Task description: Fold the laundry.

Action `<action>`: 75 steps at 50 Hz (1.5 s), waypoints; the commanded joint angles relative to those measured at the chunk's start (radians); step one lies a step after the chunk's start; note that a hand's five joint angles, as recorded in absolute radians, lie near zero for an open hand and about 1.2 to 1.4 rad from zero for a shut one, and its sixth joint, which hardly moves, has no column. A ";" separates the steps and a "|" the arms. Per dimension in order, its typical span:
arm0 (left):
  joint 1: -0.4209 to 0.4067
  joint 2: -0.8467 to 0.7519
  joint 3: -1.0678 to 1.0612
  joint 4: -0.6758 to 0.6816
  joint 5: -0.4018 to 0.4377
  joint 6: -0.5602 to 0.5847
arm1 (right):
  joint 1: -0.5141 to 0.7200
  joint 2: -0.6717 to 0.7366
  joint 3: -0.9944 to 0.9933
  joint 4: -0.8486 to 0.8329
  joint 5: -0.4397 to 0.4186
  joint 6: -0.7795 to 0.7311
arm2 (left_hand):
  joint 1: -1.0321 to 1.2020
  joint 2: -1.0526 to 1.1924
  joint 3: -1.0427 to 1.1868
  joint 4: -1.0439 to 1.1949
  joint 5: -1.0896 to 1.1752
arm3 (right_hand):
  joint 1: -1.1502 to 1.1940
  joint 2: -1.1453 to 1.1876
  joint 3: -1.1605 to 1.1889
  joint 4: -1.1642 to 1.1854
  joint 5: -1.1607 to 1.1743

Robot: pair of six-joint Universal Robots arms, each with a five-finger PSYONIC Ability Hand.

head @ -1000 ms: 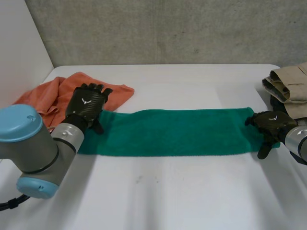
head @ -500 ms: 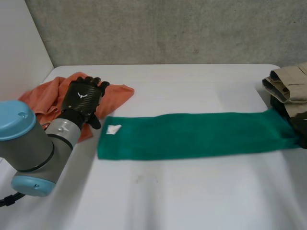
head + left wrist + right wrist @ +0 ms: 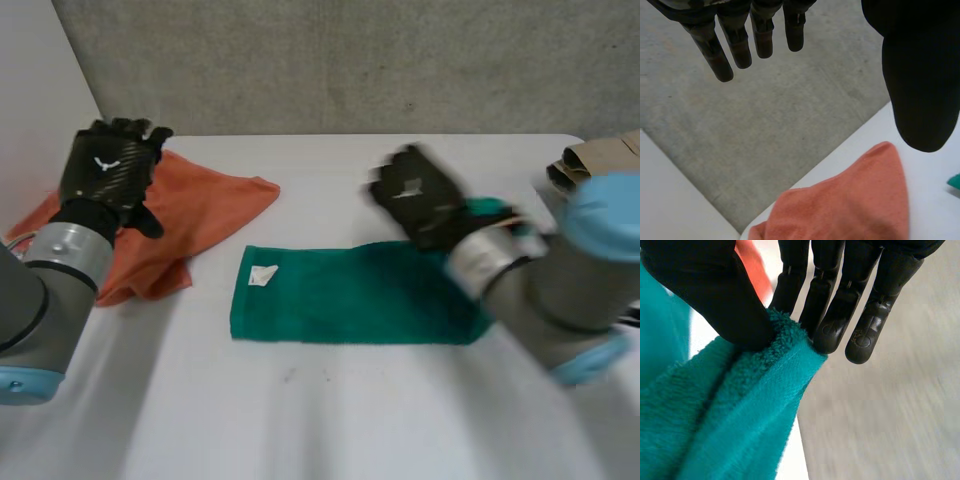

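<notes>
A green towel (image 3: 330,298) lies across the middle of the white table, a white label (image 3: 263,274) near its left end. My right hand (image 3: 415,200) is lifted above the towel's right half and holds that end up. In the right wrist view the thumb (image 3: 705,285) pinches the towel's hemmed edge (image 3: 765,385) against straight fingers (image 3: 840,305). My left hand (image 3: 108,165) hovers over an orange cloth (image 3: 195,215) at the table's far left, apart from the towel. Its fingers (image 3: 740,45) are straight and hold nothing.
The crumpled orange cloth (image 3: 850,205) reaches the table's left edge. Folded beige clothes (image 3: 590,155) sit at the far right edge, behind my right arm (image 3: 560,290). A concrete wall (image 3: 350,60) rises behind the table.
My right hand has closed on the towel's right end and carried it up and leftward over the towel. My left hand has lifted off the left end and drawn back over the orange cloth.
</notes>
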 commanded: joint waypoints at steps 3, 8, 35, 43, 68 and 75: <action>0.029 0.040 -0.059 0.000 0.007 -0.063 | 0.359 0.361 -0.271 -0.035 -0.120 -0.008 | 0.050 0.026 0.031 0.035 0.026 | 0.414 0.231 0.206 0.209 0.232; 0.019 0.033 -0.067 0.000 0.009 -0.063 | 0.384 0.441 -0.297 -0.037 -0.119 -0.015 | 0.050 0.026 0.031 0.035 0.026 | 0.168 -0.015 -0.040 -0.037 -0.014; -0.420 -0.236 0.111 -0.001 0.010 -0.069 | 0.008 -0.025 0.142 0.192 0.150 0.591 | 0.047 0.023 0.028 0.032 0.023 | -0.625 -0.808 -0.832 -0.830 -0.806; -0.429 -0.398 0.217 -0.015 0.002 -0.022 | -0.001 0.070 0.129 0.181 0.150 0.501 | 0.052 0.029 0.034 0.038 0.029 | -0.360 -0.543 -0.568 -0.565 -0.542; -0.257 -0.536 0.469 -0.030 -0.278 0.144 | 0.014 0.127 0.131 0.123 0.210 0.436 | 0.055 0.032 0.037 0.041 0.032 | -0.278 -0.461 -0.486 -0.483 -0.460; -0.290 -0.478 0.360 -0.037 -0.154 0.106 | 0.014 0.127 0.136 0.121 0.210 0.436 | 0.044 0.020 0.025 0.029 0.020 | -0.272 -0.455 -0.480 -0.477 -0.454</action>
